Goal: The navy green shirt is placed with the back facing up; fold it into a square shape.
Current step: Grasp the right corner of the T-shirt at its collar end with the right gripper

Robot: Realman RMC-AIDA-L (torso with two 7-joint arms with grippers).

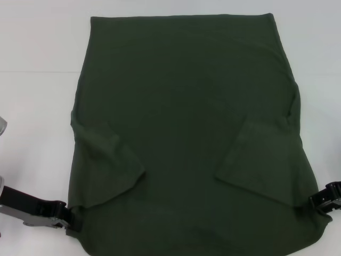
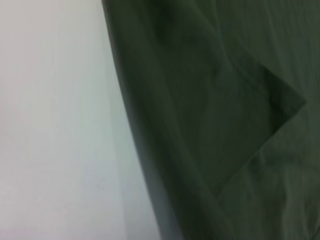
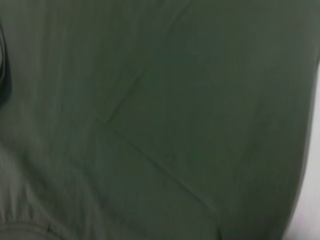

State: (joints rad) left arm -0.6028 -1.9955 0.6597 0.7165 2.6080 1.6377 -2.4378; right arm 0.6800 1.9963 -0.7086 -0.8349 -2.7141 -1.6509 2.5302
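The navy green shirt (image 1: pixel 181 122) lies spread flat on the white table (image 1: pixel 37 80), hem at the far side. Both short sleeves are folded inward over the body, one (image 1: pixel 109 165) on the left and one (image 1: pixel 261 160) on the right. My left gripper (image 1: pixel 70 217) sits at the shirt's near left edge, touching the fabric. My right gripper (image 1: pixel 321 200) sits at the near right edge. The left wrist view shows the shirt (image 2: pixel 210 125) edge and a folded sleeve corner. Shirt fabric (image 3: pixel 160 120) fills almost the whole right wrist view.
Bare white table surrounds the shirt on the left, right and far sides, and shows as table (image 2: pixel 50 125) in the left wrist view. The shirt's near edge runs out of the bottom of the head view.
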